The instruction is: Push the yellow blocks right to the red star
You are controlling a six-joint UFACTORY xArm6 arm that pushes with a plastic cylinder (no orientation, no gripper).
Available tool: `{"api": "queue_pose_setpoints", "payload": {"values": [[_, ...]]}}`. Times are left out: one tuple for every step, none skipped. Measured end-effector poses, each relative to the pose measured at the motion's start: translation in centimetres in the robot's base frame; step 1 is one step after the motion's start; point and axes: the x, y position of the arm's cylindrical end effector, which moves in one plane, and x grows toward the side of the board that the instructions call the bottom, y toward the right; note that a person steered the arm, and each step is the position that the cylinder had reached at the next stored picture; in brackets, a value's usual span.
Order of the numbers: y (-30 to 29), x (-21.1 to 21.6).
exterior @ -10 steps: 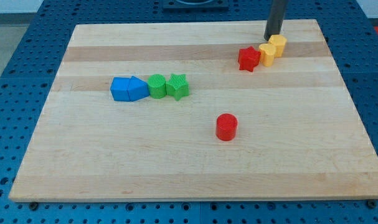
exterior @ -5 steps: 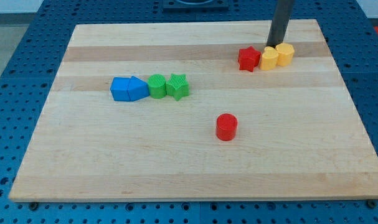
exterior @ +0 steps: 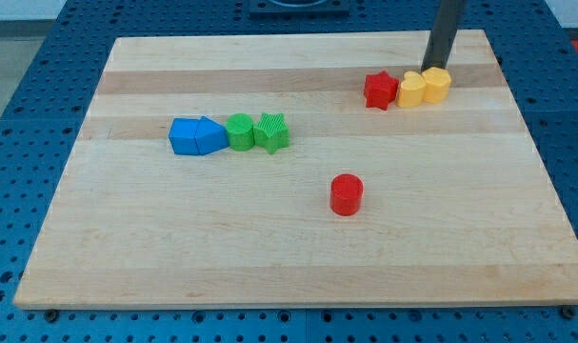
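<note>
Bright even light, soft short shadows, sharp focus.

two blue blocks (exterior: 196, 136), green cylinder (exterior: 240, 131), green star (exterior: 271, 132) in a row; red cylinder (exterior: 347, 194) apart.

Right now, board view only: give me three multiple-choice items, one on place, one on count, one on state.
1. Where is my tip?
A. at the view's top edge of the right yellow block
B. beside the red cylinder
C. left of the blue blocks

2. How many green blocks are there?
A. one
B. two
C. three

3. How do the left yellow block and the red star stand?
A. stacked
B. side by side, about touching
C. far apart

Key: 1 A, the rod ends just behind that block. 2 B, a round one and a star sit together. 3 B, the star's right point meets the yellow block.
</note>
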Motion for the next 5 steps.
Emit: {"api": "queue_pose_setpoints", "payload": {"values": [[0.0,0.51],[0.0,0.45],[0.08,0.05],[0.11,0.02],[0.11,0.02]]}}
